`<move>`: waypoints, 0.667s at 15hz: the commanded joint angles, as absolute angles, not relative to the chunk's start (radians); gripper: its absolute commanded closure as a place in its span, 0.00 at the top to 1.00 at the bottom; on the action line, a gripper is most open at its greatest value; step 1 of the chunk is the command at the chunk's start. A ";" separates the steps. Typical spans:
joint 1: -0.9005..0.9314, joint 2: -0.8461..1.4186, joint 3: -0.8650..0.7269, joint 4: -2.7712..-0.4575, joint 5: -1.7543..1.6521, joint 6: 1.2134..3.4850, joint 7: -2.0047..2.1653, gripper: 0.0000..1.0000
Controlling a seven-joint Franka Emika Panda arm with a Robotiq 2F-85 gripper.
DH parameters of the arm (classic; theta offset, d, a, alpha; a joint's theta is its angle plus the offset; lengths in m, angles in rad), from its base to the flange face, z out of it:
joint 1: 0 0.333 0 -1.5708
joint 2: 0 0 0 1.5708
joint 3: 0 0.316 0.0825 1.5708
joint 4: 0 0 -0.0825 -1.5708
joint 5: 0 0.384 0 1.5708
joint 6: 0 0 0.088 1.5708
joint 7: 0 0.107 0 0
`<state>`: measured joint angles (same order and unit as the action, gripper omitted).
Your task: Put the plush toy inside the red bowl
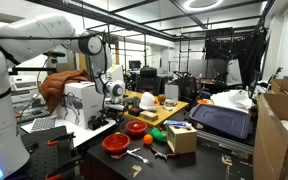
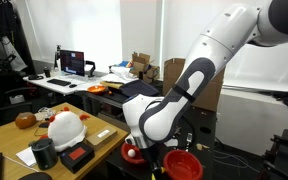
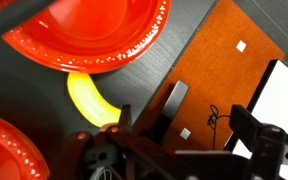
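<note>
The plush toy (image 2: 66,127) is white with red parts and sits on the wooden tabletop (image 2: 9,140); it also shows in an exterior view (image 1: 147,101). Two red bowls stand on the dark table: one (image 1: 135,127) nearer the wood and one (image 1: 115,145) nearer the front. In the wrist view one bowl (image 3: 94,35) fills the top and the other (image 3: 9,150) shows at the bottom left. My gripper (image 3: 189,130) is open and empty. It (image 1: 115,92) hangs above the edge between the dark table and the wood, apart from the toy, and also shows in an exterior view.
A yellow banana-shaped object (image 3: 89,100) lies between the bowls. A small black block (image 3: 174,100) lies at the wood's edge. A green object (image 1: 157,134) and a cardboard box (image 1: 181,137) stand near the bowls. A dark case (image 1: 222,120) lies further along the table.
</note>
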<state>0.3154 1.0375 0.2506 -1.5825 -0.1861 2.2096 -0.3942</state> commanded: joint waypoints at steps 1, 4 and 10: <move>0.292 1.066 0.249 -1.551 -0.217 2.204 -0.454 1.00; 0.273 1.090 0.247 -1.530 -0.217 2.205 -0.484 1.00; 0.261 1.138 0.245 -1.490 -0.235 2.234 -0.512 1.00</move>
